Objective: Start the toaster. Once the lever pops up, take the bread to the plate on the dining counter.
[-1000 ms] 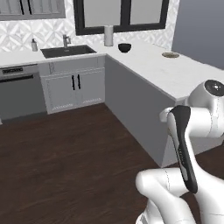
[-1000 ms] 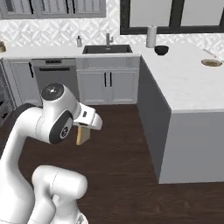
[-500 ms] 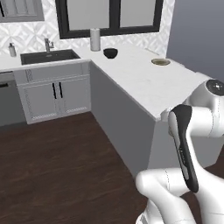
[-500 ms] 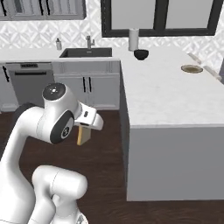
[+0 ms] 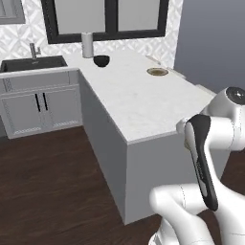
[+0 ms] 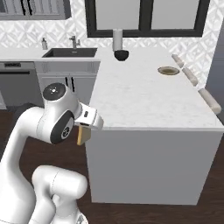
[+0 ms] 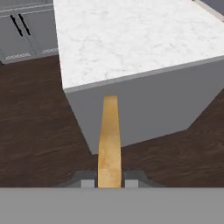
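Even, diffuse lighting, bright overall; no single source can be made out. The dining counter reads near-white with no glare spot; its side wall sits in flat grey shade. Dark floor carries no cast shadows (rendered look). Hand view soft, slightly blurred; the bread has fuzzy edges. No edge distortion.

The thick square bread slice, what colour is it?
Pale yellow-tan bread slice, best in the hand view.
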